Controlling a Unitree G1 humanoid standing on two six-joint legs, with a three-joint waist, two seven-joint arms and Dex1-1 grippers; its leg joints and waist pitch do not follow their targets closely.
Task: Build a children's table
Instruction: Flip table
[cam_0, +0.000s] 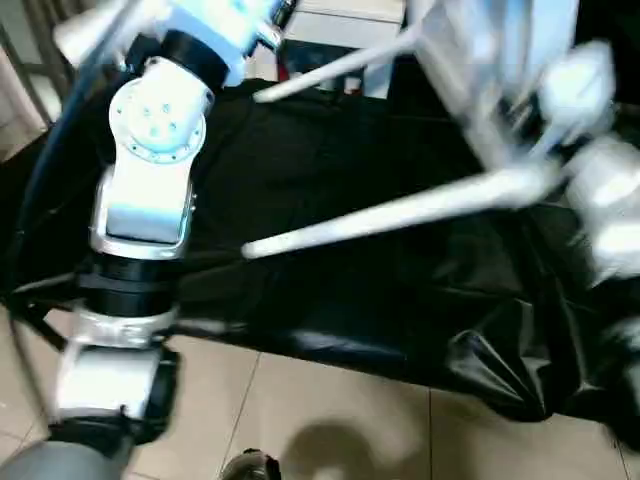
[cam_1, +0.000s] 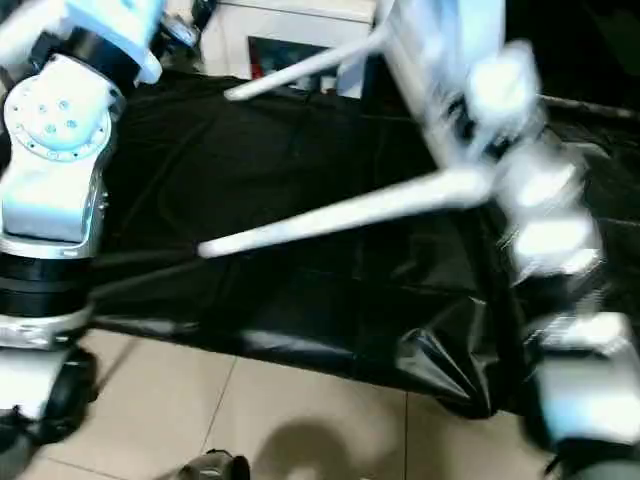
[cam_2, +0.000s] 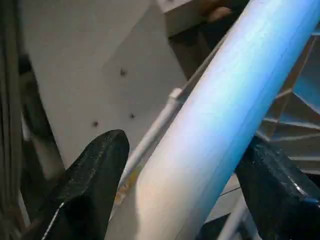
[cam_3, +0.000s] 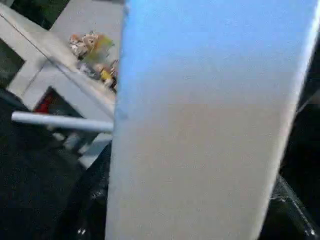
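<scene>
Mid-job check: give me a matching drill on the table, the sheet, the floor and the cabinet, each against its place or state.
Things:
1. children's table
2. black sheet
3. floor
4. white cabinet

Place or state:
A. spread over the work surface, creased
B. at the back, beyond the sheet
C. raised and tipped sideways
D. beige tiles, nearest the robot

Pairs: 1-C, 2-A, 3-D, 4-B

white table top (cam_1: 440, 50) tilted up on edge at upper right, blurred. two tapered legs stick out toward the left: near leg (cam_1: 340, 222) and far leg (cam_1: 300, 70). both hang above a black sheet (cam_1: 300, 160). silver left arm (cam_1: 50, 190) at left, right arm (cam_1: 550, 250) at right. beige tiled floor (cam_1: 300, 420) below.
</scene>
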